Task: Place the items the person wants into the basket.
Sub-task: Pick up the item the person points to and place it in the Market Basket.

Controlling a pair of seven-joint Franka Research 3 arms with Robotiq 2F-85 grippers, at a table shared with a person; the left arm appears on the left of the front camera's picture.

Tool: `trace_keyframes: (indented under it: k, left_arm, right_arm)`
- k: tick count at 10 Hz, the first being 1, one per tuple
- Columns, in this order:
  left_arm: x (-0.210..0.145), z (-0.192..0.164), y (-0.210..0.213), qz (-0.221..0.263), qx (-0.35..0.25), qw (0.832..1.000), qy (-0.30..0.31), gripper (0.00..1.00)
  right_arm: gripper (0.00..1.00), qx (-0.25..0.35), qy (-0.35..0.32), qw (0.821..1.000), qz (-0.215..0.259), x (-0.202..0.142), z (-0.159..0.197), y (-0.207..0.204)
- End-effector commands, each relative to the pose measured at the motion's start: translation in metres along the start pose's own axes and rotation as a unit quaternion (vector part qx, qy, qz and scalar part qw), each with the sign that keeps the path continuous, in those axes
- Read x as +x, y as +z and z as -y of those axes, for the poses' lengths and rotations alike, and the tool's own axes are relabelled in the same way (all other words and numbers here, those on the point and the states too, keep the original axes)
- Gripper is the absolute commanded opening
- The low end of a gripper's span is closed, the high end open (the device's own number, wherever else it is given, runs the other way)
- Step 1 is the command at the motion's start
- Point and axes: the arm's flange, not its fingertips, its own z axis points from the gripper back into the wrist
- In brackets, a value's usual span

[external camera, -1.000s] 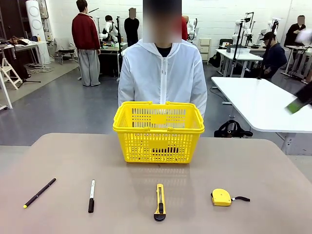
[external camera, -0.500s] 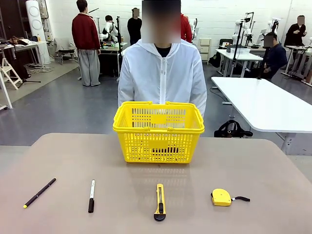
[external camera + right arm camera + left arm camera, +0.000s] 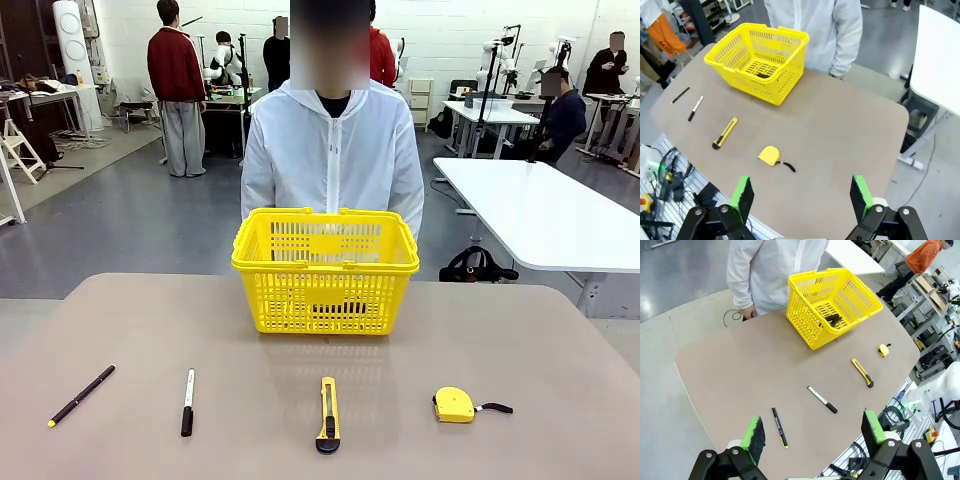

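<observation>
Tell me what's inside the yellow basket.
The basket holds one small dark thing on its lattice floor, too small to identify. The rest of the visible floor looks bare. The wall nearest the right wrist camera covers part of the floor.

Beige table (image 3: 420,330): white-barrelled marker (image 3: 188,400), black cap nearest camera; yellow-and-black utility knife (image 3: 327,414) right of it, well apart. Black bag (image 3: 476,266) on floor behind.

Front camera sits high at the near edge of the table (image 3: 120,320), angled down across it to the basket (image 3: 325,270) and the person (image 3: 333,160) standing close behind it. Both wrist cameras hang high and well back, angled down over the whole table, the left from its near-left side, the right from its near-right. All three views share the table, basket and person's torso.
</observation>
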Motion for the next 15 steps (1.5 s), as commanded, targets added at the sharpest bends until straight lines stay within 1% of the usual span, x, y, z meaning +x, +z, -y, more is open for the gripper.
trace_keyframes:
  k: [1, 15]
  left_arm:
    - [-0.0008, -0.0003, 0.0010, 0.006, -0.009, 1.000, -0.007, 1.00]
    - [-0.0008, -0.0003, 0.0010, 0.006, -0.009, 1.000, -0.007, 1.00]
  right_arm:
    - [1.00, 0.003, 0.000, 1.000, -0.005, 0.0053, 0.0031, -0.0016]
    - [1.00, 0.003, 0.000, 1.000, -0.005, 0.0053, 0.0031, -0.0016]
